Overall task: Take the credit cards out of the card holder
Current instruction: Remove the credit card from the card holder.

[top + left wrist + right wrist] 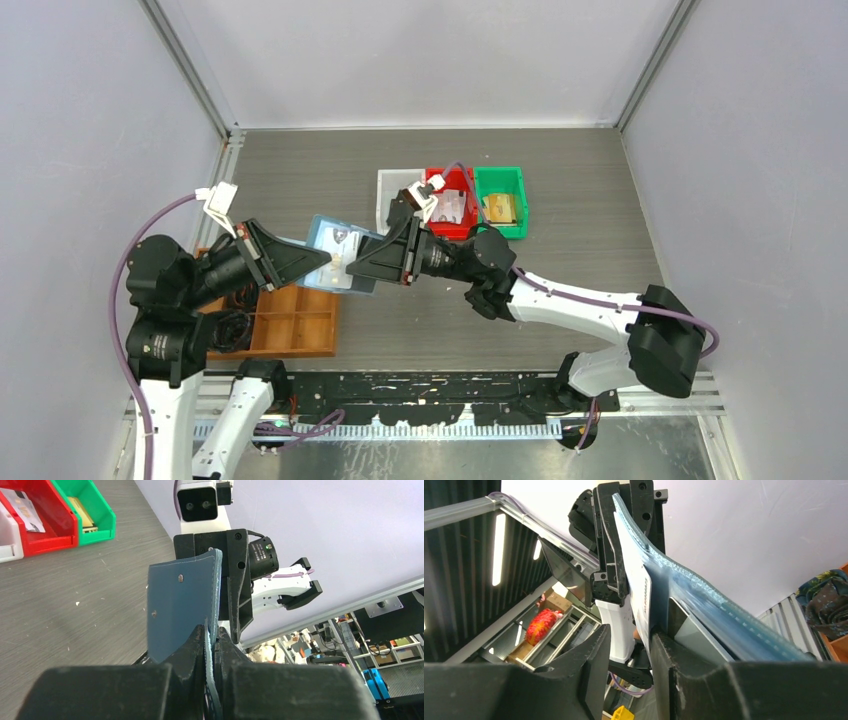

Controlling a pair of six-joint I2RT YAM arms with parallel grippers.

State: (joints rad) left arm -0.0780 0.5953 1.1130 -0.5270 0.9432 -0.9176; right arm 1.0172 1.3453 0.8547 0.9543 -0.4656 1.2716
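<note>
Overhead view: the card holder (335, 248) is off the table (560, 200), just left of centre frame. It is suspended open between the two arms, paler blue inside facing up.

Left gripper (322, 260): fingers closed on the card holder's left edge. In the left wrist view, both fingers (192, 650) pinch the lower edge of the dark blue outer face (182, 602), which stands upright with two small studs visible.

Right gripper (352, 268): tip at the card holder's right edge, facing the left gripper. In the right wrist view, its jaws stand apart with a clear gap between them. A pale card (642, 600) protrudes from the card holder's pocket (704, 600) and lies against the inner face of the right-hand finger (666, 655). The left-hand finger is apart from it. No clamp on the card is visible.

Other items: a white bin (393, 188), a red bin (455, 198) and a green bin (500, 195) stand side by side at upper centre. A wooden tray (290, 322) sits at lower left, under the left arm.
</note>
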